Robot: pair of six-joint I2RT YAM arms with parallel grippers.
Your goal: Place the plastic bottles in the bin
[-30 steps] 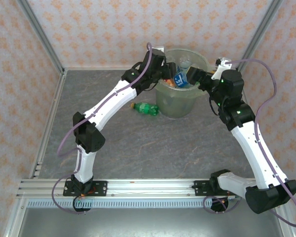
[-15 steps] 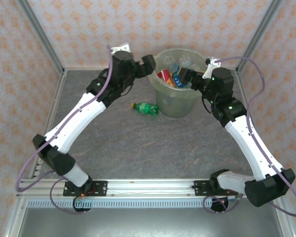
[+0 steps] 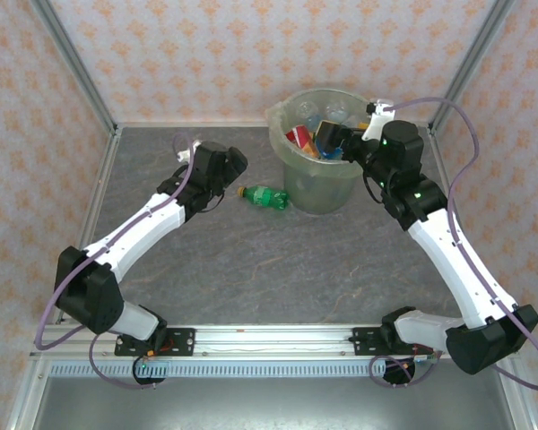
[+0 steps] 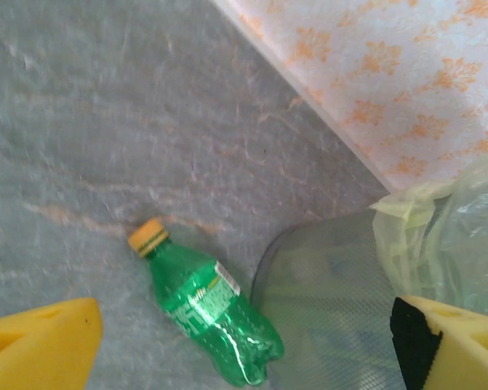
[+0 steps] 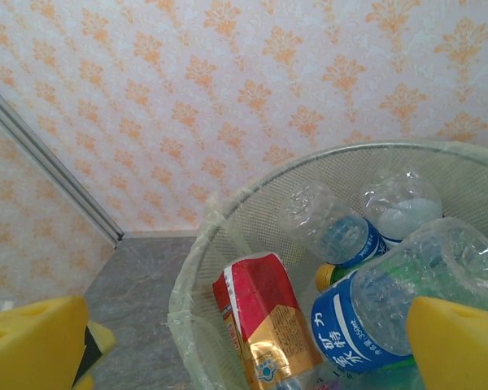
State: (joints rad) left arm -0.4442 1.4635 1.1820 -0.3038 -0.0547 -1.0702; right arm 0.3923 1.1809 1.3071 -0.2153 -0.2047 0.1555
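Observation:
A green bottle [image 3: 265, 196] with an orange cap lies on the table just left of the bin [image 3: 319, 190]; in the left wrist view this green bottle [image 4: 207, 313] rests against the bin wall [image 4: 333, 309]. My left gripper [image 3: 232, 162] hovers left of it, open and holding nothing [image 4: 248, 351]. My right gripper [image 3: 334, 139] is over the bin's rim [image 5: 193, 272], open [image 5: 244, 351]. Inside lie a red-and-gold carton [image 5: 268, 317], a clear blue-labelled bottle [image 5: 374, 317] close to my right finger, and other clear bottles [image 5: 333, 223].
A grey stone-patterned table [image 3: 251, 260] is ringed by papered walls [image 3: 206, 54] and metal posts [image 3: 72, 63]. The liner bag [image 4: 439, 236] folds over the bin's rim. Open tabletop stretches left of and in front of the green bottle.
My left arm has drawn back from the bin's rim, leftward and lower, toward the green bottle. My right gripper has edged over the bin; the blue-labelled bottle now lies inside.

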